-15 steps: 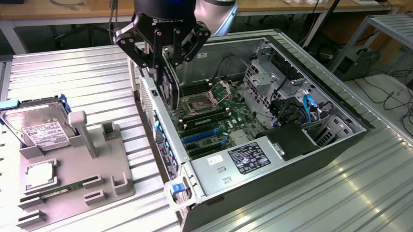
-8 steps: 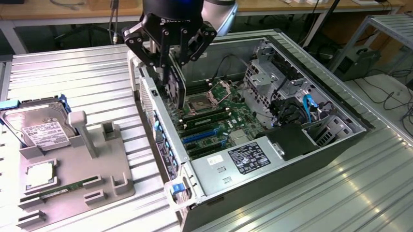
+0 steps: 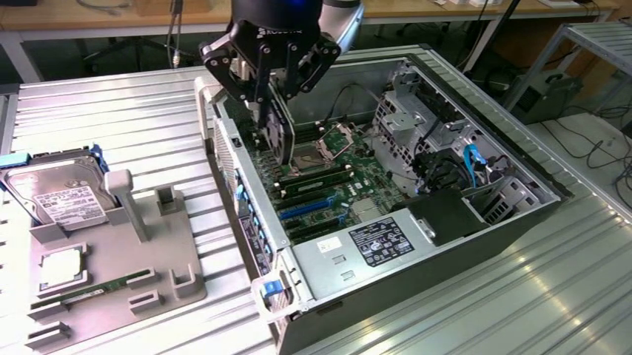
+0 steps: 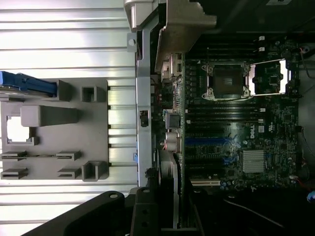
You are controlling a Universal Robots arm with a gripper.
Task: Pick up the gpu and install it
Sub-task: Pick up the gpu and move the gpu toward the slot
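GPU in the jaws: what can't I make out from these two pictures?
Lower edge of the gpu, exterior view: the card's own dark face covers where it nears the motherboard; contact cannot be told.
Where the jaws grip the gpu, exterior view: lost against the dark gripper.
Label on the hard drive, exterior view: too small to read.

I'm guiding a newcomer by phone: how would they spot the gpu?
Find the open computer case on the metal table. Above its green motherboard, the gripper holds the gpu, a dark card standing on edge, unlike the RAM stick lying in the grey tray.
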